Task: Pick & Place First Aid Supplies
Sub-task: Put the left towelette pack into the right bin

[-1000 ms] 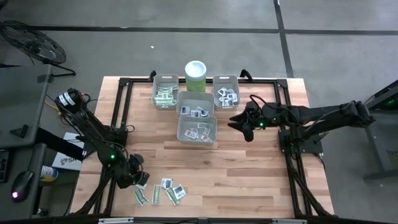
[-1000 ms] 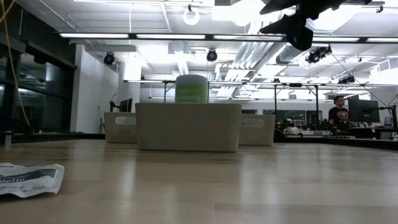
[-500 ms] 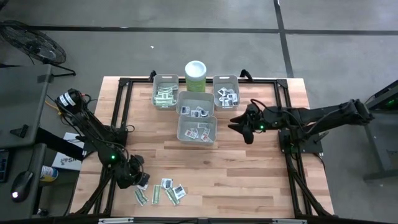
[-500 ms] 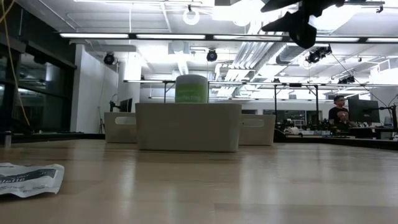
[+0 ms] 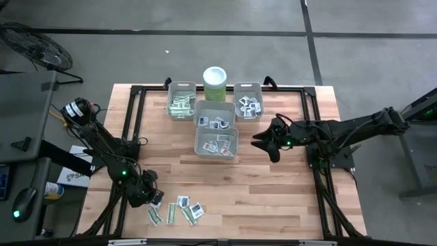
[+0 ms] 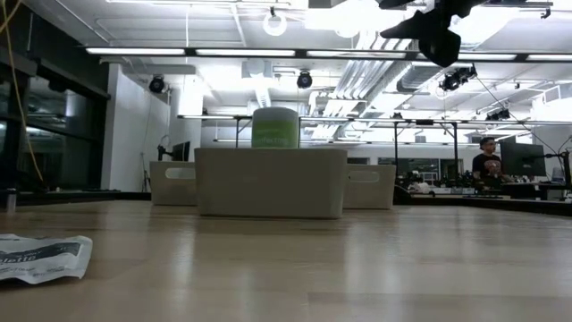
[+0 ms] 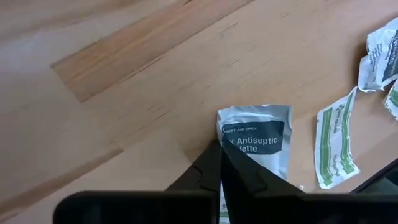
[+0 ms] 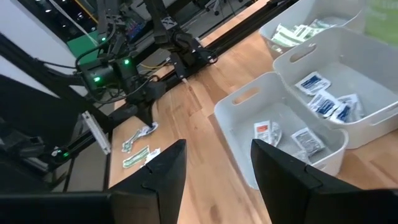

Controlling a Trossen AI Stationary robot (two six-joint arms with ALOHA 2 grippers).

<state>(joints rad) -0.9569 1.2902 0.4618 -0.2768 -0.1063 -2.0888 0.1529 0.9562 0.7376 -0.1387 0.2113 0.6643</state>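
My left gripper (image 5: 151, 198) is down at the table's near left, shut on a white packet with a dark antiseptic label (image 7: 258, 140). Other first aid supplies lie loose beside it: a narrow green-white strip (image 7: 334, 142), crumpled packets (image 7: 379, 53) and a small cluster (image 5: 179, 210). One packet (image 6: 40, 257) lies flat at the left in the low view. My right gripper (image 5: 271, 143) hangs open above the table, to the right of the grey bins, with nothing between its fingers (image 8: 163, 171). My left gripper pinches the antiseptic packet at one side edge (image 7: 227, 144), beside its dark label, between its two fingers. The fingers come slanting down from above. The rest of the packet lies flat on the table; the fingers hide the pinched spot itself.
Several grey bins holding packets stand at the table's far middle (image 5: 181, 102) (image 5: 216, 115) (image 5: 217, 142) (image 5: 248, 101), with a pale green white-lidded canister (image 5: 214, 82) behind them. Bare wood spans the table's middle and right (image 5: 273, 191). A person (image 6: 487, 161) stands far off in the room.
My right gripper has swung a little toward the table's near edge, staying open and at the same height. The packets on the table lie as they did.
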